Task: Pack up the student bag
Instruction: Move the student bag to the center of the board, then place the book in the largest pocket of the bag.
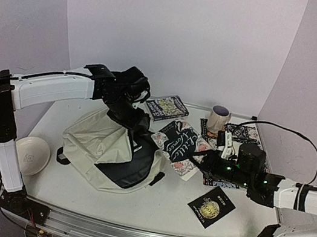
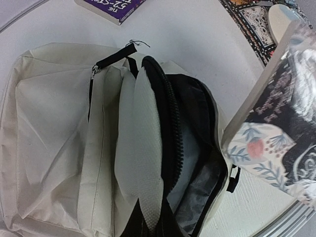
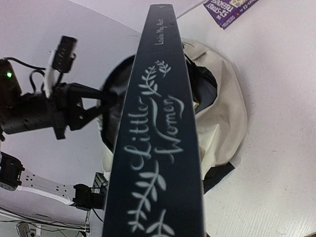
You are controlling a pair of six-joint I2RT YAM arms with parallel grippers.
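Closest to the lens, in the right wrist view, runs the dark spine of a book (image 3: 158, 148) lettered "Little Women" in pale script with leaf sprigs, filling the middle of the frame from bottom to top. From above, the right claw (image 1: 199, 156) is clamped on that book's right-hand edge and holds it tilted off the table (image 1: 149, 206) with its flowered cover turned up; the fingers themselves are hidden behind the book in the wrist view. The bag (image 1: 95, 144), cream cloth with black zips, lies slumped on the left half of the table, just left of the held book, its main pocket unzipped and gaping so the dark lining shows. In the left wrist view the book's lower corner hangs just beside the right rim of that opening, near a short black strap end. The left claw (image 3: 100, 101) reaches over from the far side and pinches the bag's upper rim, drawing a pale mesh-textured flap up toward its own camera. A white bowl (image 1: 32, 154) sits at the left edge of the table beside the left arm. Behind the bag a second book (image 1: 168, 107) with purple on its cover lies flat, and right of it a mug (image 1: 219, 117) stands upright at the far corner of a patterned mat (image 1: 247, 135). Near the front right a small black book (image 1: 212, 206) with a round gold emblem lies flat, well apart from the bag
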